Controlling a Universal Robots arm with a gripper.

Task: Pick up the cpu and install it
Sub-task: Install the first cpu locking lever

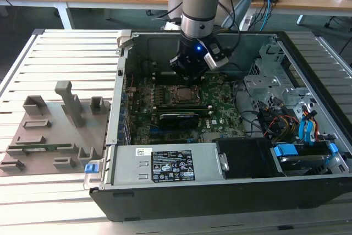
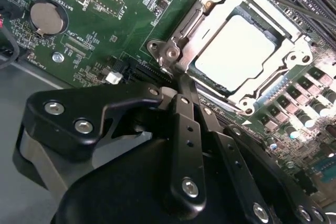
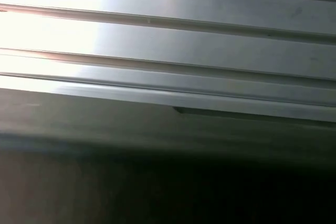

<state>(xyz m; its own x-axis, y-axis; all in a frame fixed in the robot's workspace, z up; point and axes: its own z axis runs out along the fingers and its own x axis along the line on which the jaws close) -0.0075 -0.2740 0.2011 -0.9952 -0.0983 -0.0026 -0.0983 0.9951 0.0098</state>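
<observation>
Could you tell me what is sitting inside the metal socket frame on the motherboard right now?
The cpu lies flat inside the socket frame, silvery top showing. The frame covers its edges, and its underside is hidden.

Cpu (image 2: 239, 51) in socket frame (image 2: 210, 3), on motherboard (image 2: 105, 30).

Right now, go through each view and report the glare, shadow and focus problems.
Exterior view: unevenly lit, the table slats at left washed out and the inside of the case in shadow, with a blue light glowing above the gripper over the motherboard. Second wrist view: the cpu top is washed out pale by glare in its socket frame, while the dark gripper linkage near the lens is soft. First wrist view: bright glare across the metal slats, falling to deep shadow below.
</observation>
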